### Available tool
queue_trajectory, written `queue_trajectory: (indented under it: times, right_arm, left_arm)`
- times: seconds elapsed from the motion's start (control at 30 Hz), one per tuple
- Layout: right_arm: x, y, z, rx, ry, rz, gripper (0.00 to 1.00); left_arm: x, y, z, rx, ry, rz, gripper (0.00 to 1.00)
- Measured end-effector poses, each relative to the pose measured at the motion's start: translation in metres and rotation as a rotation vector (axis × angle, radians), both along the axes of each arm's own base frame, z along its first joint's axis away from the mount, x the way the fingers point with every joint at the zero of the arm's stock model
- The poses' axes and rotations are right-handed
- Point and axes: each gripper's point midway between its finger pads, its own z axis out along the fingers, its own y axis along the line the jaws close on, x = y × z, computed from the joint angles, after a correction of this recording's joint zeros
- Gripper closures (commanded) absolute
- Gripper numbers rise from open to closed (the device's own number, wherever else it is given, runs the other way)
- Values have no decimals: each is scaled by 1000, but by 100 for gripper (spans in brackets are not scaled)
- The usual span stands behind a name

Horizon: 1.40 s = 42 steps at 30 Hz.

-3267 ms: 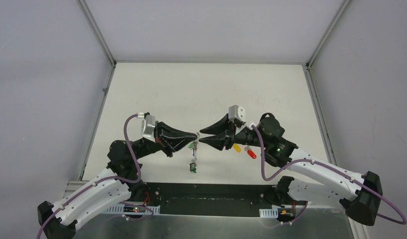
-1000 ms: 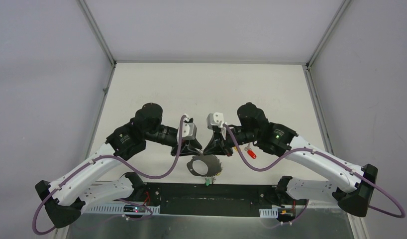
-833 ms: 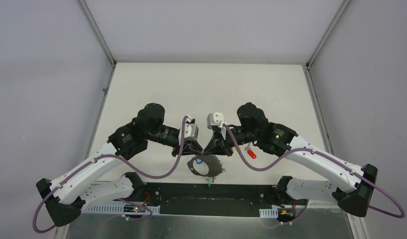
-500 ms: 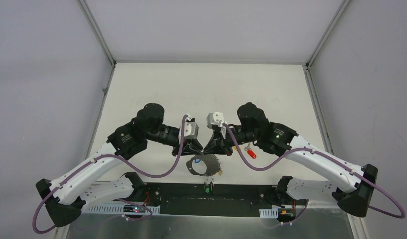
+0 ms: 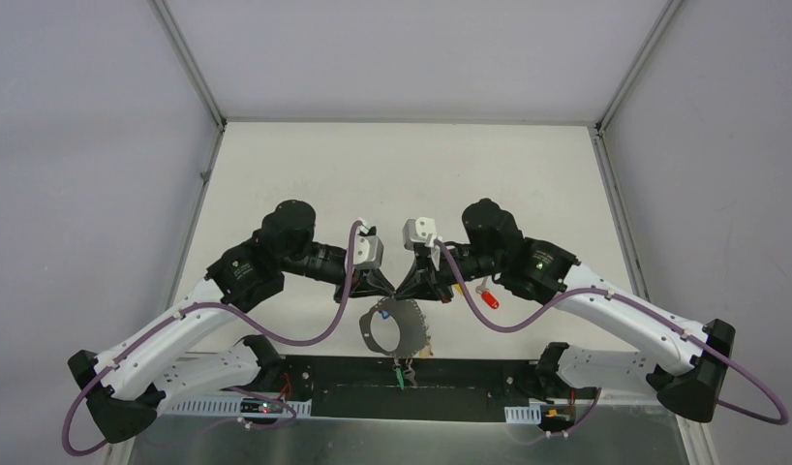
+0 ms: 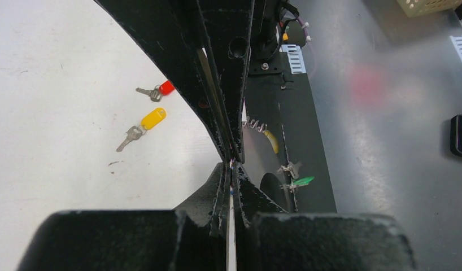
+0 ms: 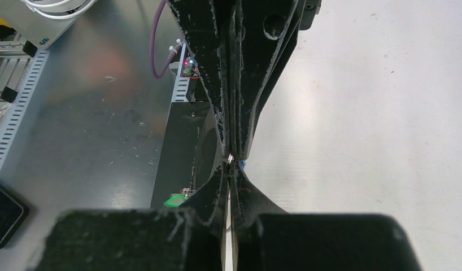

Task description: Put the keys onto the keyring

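The keyring (image 5: pixel 369 331), a large thin grey hoop, hangs in the air over the table's near edge. My left gripper (image 5: pixel 384 289) and right gripper (image 5: pixel 403 290) meet tip to tip at its top, both shut on the band. The band shows edge-on between the left gripper's fingers (image 6: pixel 231 166) and the right gripper's fingers (image 7: pixel 231 164). A green key (image 5: pixel 404 373) dangles from the hoop's bottom, and it also shows in the wrist views (image 6: pixel 301 181) (image 7: pixel 175 200). A red key (image 5: pixel 489 298) (image 6: pixel 161 89) and a yellow key (image 6: pixel 151 118) lie on the table under the right arm.
The black base strip (image 5: pixel 470 387) and the metal shelf (image 6: pixel 398 141) lie below the hanging hoop at the near edge. White walls with metal rails (image 5: pixel 189 223) bound the table on the left, right and back.
Both arms have lowered the hoop, and it still hangs between the tips. In the last second the hoop has tilted down and the green key has slid lower.
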Motion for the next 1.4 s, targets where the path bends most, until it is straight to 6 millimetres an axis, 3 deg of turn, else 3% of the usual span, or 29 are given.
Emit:
queue_trajectory:
  times: [0.1,0.17,0.27,0.4,0.57,0.77,0.97,1.2,1.4]
  right_arm:
    - [0,0,0,-1,-1,-3,96]
    - [2,0,0,-3,-3,-11,73]
    - [4,0,-1,-7,3,-32,46]
    - [11,-2,7,27,-30,-84,31]
    - [18,-12,24,124,-102,-164,31]
    - [21,-18,36,216,-135,-218,38]
    - [26,-13,43,265,-135,-239,64]
    - [24,-10,63,346,-148,-226,67]
    - [22,-9,67,372,-157,-211,72]
  left_arm:
    - [1,0,0,2,1,7,100]
    - [2,0,-1,4,5,17,100]
    - [9,1,-2,12,8,58,100]
    - [18,3,-2,19,31,135,100]
    - [25,9,16,-79,16,227,100]
    - [21,14,39,-248,-35,247,100]
    - [18,11,39,-327,-78,213,100]
    - [11,10,42,-436,-139,170,100]
    - [7,15,59,-519,-196,162,100]
